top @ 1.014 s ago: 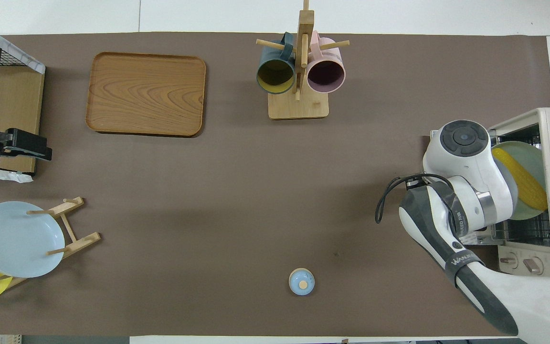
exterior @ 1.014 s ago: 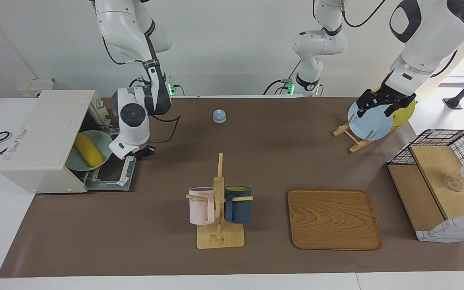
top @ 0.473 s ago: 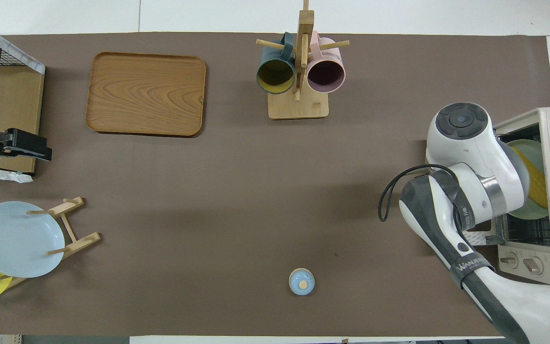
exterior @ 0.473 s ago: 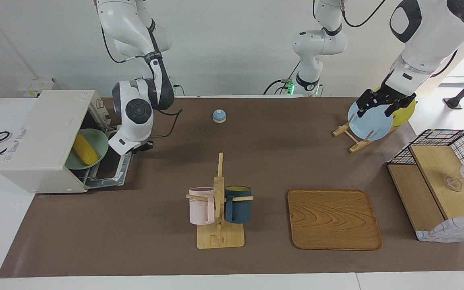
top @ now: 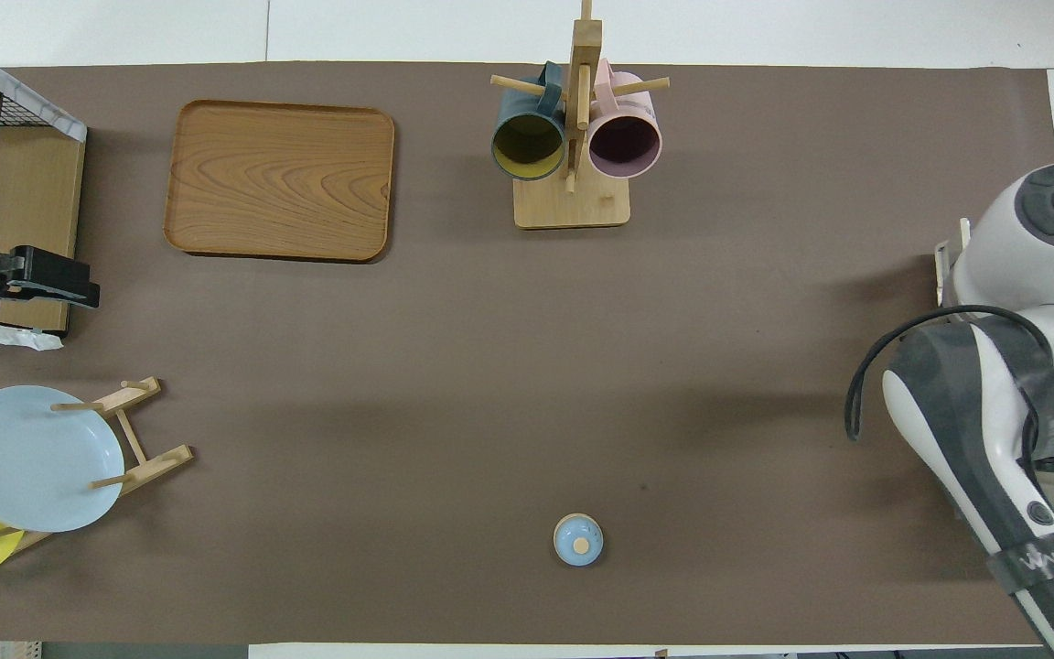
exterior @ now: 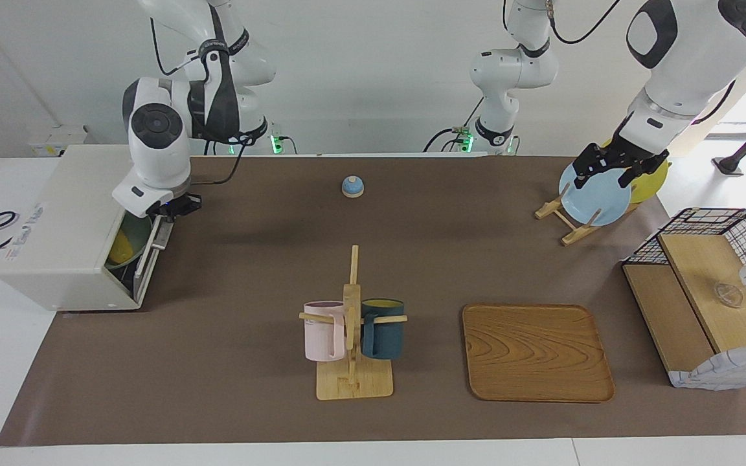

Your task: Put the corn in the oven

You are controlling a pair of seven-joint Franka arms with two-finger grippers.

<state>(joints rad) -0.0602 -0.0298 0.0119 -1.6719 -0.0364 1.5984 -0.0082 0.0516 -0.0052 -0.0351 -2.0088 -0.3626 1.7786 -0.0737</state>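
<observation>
On the brown-matted worktop (exterior: 412, 259) by a white wall, the corn (exterior: 122, 246) is sitting inside the oven (exterior: 68, 226); the right gripper (exterior: 164, 208) is touching its near-shut door, the left gripper (exterior: 612, 169) is hanging beside the plate rack (exterior: 564, 220), finger states unclear.

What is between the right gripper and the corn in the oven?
In the facing view, the oven's nearly shut door stands between the right gripper and the corn.

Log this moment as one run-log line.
right gripper: at top edge of oven door | door: nearly shut | corn: inside oven on green plate | left gripper: waits beside blue plate
</observation>
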